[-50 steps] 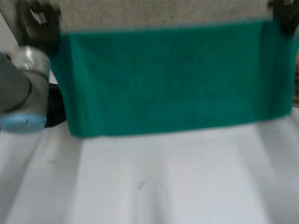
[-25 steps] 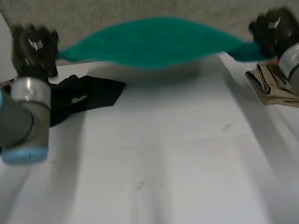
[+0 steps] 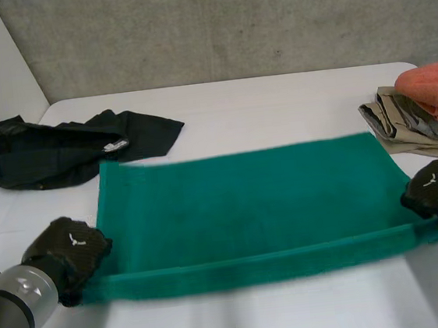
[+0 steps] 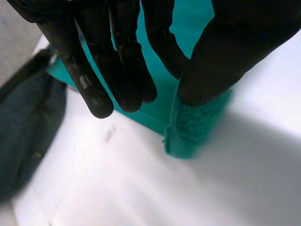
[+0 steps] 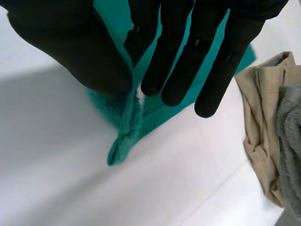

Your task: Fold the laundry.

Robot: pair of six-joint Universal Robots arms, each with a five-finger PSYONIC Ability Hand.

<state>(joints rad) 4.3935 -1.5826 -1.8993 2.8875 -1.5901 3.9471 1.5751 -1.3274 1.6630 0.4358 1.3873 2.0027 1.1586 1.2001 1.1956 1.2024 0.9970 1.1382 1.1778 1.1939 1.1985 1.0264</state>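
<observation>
I have the green towel (image 3: 246,200) lying spread on the white table (image 3: 274,95), long side across, its far edge flat toward twelve o'clock. My left hand (image 3: 65,252) pinches the near corner at about eight o'clock and my right hand (image 3: 435,192) pinches the one at four. In each wrist view the thumb presses a tuft of terry against otherwise straight fingers. I judge the two-corner hold is there to keep the near hem taut and straight, ready to be carried over to the far edge for a first fold.

The towel is thick, fuzzy pile, rectangular, and bunched into a soft ridge along the held hem. It should drape heavily rather than slide.

A limp black garment (image 3: 53,150) lies crumpled at ten o'clock. At two o'clock sits a beige cloth (image 3: 403,125) with an orange cloth (image 3: 434,83) on top — both apart from the towel.
</observation>
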